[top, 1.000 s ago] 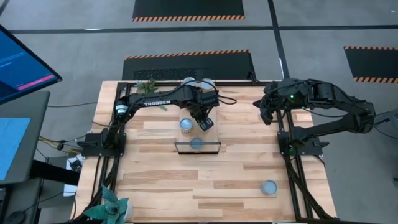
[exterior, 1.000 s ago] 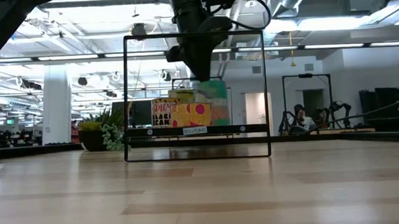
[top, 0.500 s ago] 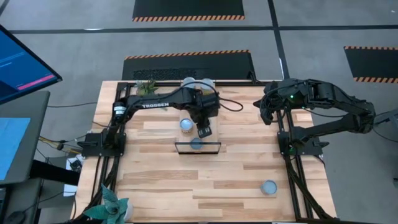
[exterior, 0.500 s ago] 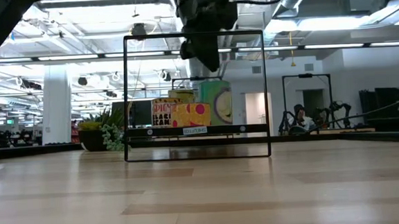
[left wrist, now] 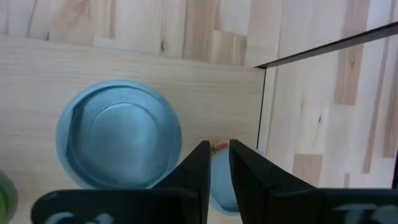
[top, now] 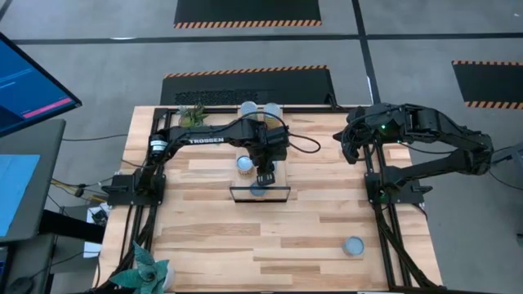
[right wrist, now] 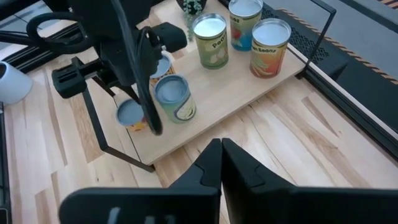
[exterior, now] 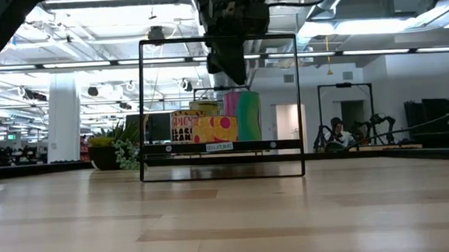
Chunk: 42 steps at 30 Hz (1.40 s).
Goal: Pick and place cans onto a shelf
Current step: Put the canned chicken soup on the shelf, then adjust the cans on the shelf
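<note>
Since the earlier frame, the left gripper (top: 263, 173) has swung from the shelf's right side toward its framed end and now hangs over the shelf (top: 278, 169), jaws nearly together and empty. A can (left wrist: 119, 134) stands upright just beside them; another can (top: 352, 245) stands far off. The right gripper (top: 350, 147), jaws together, waits at the table (top: 204, 237) edge.

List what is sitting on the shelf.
Six cans stand on the shelf: three at the far end, three near the black frame. The left gripper partly hides one.
</note>
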{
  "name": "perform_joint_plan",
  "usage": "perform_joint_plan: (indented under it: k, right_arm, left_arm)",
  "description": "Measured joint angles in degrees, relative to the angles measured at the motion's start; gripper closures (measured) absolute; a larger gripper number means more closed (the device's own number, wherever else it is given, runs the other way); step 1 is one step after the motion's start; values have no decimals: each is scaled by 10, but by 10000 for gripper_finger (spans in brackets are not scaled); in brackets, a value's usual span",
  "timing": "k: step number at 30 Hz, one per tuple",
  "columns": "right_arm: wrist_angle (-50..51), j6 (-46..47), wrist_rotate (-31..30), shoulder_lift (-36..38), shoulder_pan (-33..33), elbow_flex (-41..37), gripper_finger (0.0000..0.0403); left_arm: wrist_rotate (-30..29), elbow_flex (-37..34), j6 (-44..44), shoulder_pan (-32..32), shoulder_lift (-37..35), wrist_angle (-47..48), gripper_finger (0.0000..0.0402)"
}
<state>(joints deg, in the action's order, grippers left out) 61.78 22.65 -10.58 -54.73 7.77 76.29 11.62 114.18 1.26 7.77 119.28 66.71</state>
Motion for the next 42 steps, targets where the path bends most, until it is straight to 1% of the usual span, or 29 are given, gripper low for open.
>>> perform_joint_plan:
  k: [3, 10, 13, 23, 30, 36, 39, 42]
  right_arm:
    - [0, 0, 0, 0, 0, 0, 381]
    - [0, 0, 0, 0, 0, 0, 378]
    - [0, 0, 0, 0, 0, 0, 377]
    - [0, -2, 0, 0, 0, 0, 381]
    - [0, -2, 0, 0, 0, 0, 375]
    - [0, -2, 0, 0, 0, 0, 379]
    - [0, -2, 0, 0, 0, 0, 382]
    - [0, -1, 0, 0, 0, 0, 381]
  left_arm:
    - [1, -11, 1, 0, -1, -17, 356]
    - [-3, -34, 0, 0, -1, -23, 356]
    - [-17, -34, -5, 3, -1, -39, 356]
    - [-47, -35, -27, 29, -1, -49, 356]
    - [-48, -35, -34, 46, -1, -75, 356]
    - [-46, -35, -20, 48, -1, -99, 356]
    - [-41, -21, -10, 44, -1, -57, 356]
    - [-49, 3, -13, 40, -2, 48, 356]
